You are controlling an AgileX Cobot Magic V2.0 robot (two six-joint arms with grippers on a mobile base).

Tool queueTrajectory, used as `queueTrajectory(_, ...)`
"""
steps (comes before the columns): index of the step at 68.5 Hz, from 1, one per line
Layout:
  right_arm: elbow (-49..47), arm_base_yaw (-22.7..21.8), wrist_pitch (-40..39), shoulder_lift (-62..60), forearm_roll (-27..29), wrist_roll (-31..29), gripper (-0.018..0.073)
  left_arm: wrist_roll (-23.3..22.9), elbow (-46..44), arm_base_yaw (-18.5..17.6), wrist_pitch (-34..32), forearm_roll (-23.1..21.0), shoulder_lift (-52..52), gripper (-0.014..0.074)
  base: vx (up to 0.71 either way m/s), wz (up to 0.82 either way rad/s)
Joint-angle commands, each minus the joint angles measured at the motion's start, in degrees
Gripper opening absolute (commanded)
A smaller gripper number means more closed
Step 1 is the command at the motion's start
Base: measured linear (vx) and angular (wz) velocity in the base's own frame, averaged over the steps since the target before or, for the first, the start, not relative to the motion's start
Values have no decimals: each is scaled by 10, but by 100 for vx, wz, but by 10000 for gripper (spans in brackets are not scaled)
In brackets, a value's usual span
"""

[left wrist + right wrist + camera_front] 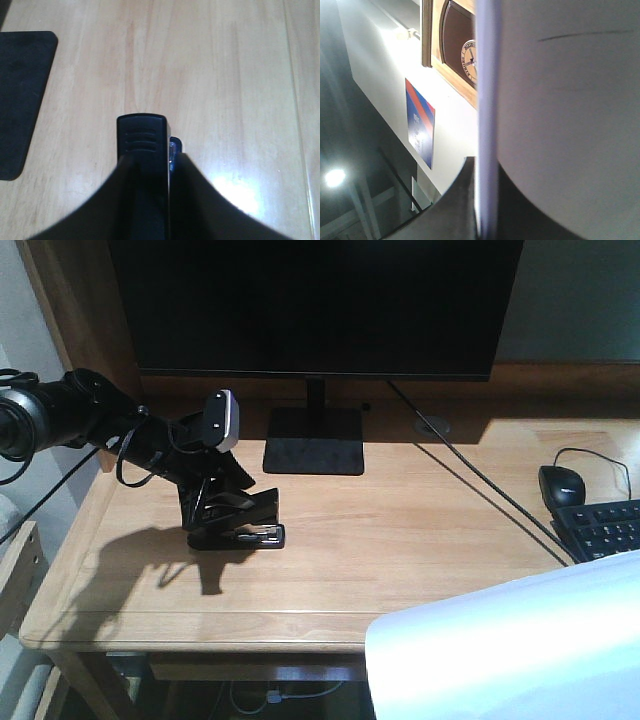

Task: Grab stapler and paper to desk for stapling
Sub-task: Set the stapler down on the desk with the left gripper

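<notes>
The black stapler (243, 523) is on the left part of the light-wood desk (400, 530), its base on or just above the wood. My left gripper (212, 508) is shut on it from the left. In the left wrist view the stapler's ribbed front end (141, 140) sticks out between my dark fingers (100, 210). The white paper (510, 645) fills the front view's bottom right, in front of the desk's front edge. In the right wrist view my right gripper (487, 210) is shut on the paper's (565, 100) edge. The right gripper is hidden in the front view.
A black monitor (315, 305) on a flat base (313, 440) stands at the back, just behind the stapler; the base also shows in the left wrist view (20, 100). A mouse (561, 485), a keyboard (605, 528) and a cable (470, 470) are at the right.
</notes>
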Motion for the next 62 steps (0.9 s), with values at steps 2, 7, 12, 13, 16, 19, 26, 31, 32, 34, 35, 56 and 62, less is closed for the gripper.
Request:
queueTrajectory(2, -16, 1, -34, 7, -2, -7, -2, -5, -14, 0, 11, -28, -27, -9, 0, 0)
queueTrajectory(7, -16, 1, -34, 7, -2, -7, -2, -5, -14, 0, 11, -28, -26, -9, 0, 0)
queueTrajectory(12, -16, 1, -34, 7, -2, -7, -2, -5, -14, 0, 11, -29, -26, -8, 0, 0)
queueTrajectory(13, -16, 1, -34, 7, -2, -7, -2, -5, -14, 0, 12, -29, -26, -7, 0, 0)
queueTrajectory(16, -16, 1, -34, 7, -2, -7, -2, -5, -14, 0, 14, -29, -26, -7, 0, 0)
queueTrajectory(19, -16, 1, -34, 7, -2, -7, -2, -5, -14, 0, 17, -29, -26, -7, 0, 0)
queueTrajectory(26, -16, 1, -34, 7, -2, -7, -2, -5, -14, 0, 17, -29, -26, -7, 0, 0)
queueTrajectory(31, -16, 1, -34, 7, -2, -7, -2, -5, -14, 0, 17, -29, -26, -6, 0, 0)
queueTrajectory(32, -16, 1, -34, 7, -2, -7, -2, -5, -14, 0, 17, -29, -26, -6, 0, 0)
queueTrajectory(34, -16, 1, -34, 7, -2, -7, -2, -5, -14, 0, 17, -29, -26, -6, 0, 0)
queueTrajectory(35, -16, 1, -34, 7, -2, -7, -2, -5, -14, 0, 17, -29, -26, -6, 0, 0)
queueTrajectory(56, -16, 1, -34, 7, -2, -7, -2, -5, -14, 0, 17, -29, -26, -6, 0, 0)
queueTrajectory(62, -16, 1, -34, 7, -2, -7, -2, -5, -14, 0, 17, -29, -26, -6, 0, 0)
